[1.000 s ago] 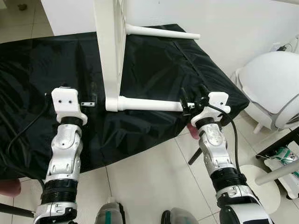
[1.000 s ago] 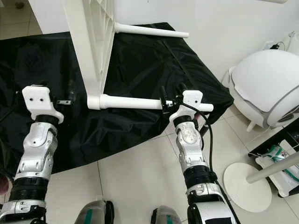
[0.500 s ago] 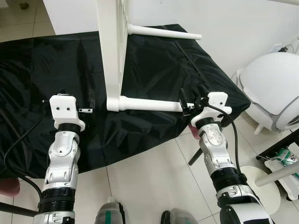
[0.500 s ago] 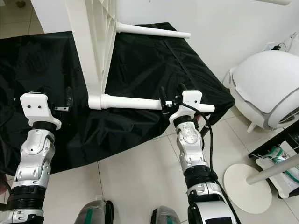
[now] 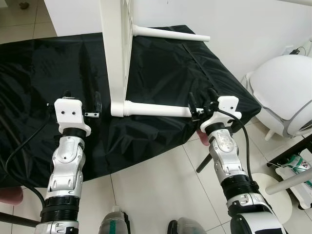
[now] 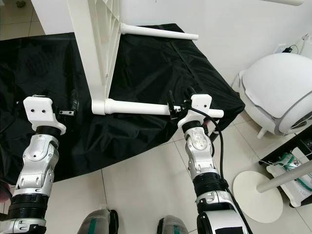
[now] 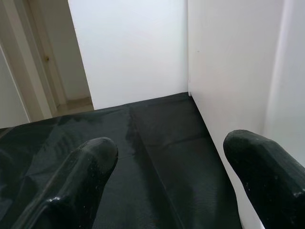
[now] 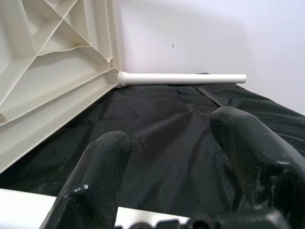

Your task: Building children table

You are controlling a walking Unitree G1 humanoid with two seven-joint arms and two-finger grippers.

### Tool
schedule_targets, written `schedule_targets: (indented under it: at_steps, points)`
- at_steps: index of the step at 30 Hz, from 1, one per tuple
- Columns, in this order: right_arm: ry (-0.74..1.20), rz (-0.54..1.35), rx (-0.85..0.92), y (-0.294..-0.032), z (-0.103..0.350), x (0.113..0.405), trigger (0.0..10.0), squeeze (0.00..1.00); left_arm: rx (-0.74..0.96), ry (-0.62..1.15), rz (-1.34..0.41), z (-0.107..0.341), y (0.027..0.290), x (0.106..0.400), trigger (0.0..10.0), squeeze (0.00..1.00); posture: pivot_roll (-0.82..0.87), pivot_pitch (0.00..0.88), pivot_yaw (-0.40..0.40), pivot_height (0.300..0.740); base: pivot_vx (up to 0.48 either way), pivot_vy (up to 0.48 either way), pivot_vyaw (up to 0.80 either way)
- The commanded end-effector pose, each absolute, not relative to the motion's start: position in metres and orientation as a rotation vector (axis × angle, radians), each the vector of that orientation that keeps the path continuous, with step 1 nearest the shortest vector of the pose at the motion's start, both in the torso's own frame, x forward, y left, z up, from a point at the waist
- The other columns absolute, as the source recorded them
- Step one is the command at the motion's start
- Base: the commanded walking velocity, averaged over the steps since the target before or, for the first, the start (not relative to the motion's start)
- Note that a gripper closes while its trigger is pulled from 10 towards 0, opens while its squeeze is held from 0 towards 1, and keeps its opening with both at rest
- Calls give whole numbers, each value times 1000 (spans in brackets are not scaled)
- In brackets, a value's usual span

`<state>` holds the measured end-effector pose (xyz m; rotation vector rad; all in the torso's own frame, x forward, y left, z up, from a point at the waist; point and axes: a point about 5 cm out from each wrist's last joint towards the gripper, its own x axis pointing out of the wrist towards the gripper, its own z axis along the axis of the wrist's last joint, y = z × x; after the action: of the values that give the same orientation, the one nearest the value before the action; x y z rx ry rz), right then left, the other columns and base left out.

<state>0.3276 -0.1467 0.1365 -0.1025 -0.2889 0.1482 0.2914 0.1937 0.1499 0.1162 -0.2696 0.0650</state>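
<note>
The white tabletop (image 5: 116,48) is stood on edge on the black-covered desk (image 5: 44,63), two legs already fitted. The near leg (image 5: 156,109) is beneath the right gripper (image 5: 201,105), fingers apart, probably for seating it. The left gripper (image 5: 80,102) is held open beside the panel, so bracing's likely needed next.

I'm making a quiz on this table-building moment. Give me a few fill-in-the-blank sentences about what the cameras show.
1. The white tabletop stands on its edge on a ____ cloth.
2. The right gripper is at the free end of the ____ white leg.
3. The left gripper has its fingers ____.

Missing words: black; nearer; open
</note>
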Motion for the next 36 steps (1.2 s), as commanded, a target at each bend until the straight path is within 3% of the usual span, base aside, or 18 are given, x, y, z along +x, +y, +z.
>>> schedule_targets:
  at_steps: [1, 13, 36]
  points:
    - [-267, 148, -102, -148, 130, 326, 10000, 0, 112, -253, 48, 144, 191, 290, 10000, 0, 19, 0, -17, 740, 0, 0, 0]
    - [-157, 118, -118, -153, 96, 318, 10000, 0, 87, -177, 59, 117, 188, 288, 10000, 0, 16, 0, -16, 740, 0, 0, 0]
    - [-208, 128, -132, -148, 107, 326, 10000, 0, 109, -228, 49, 128, 187, 292, 10000, 0, 28, 0, -24, 740, 0, 0, 0]
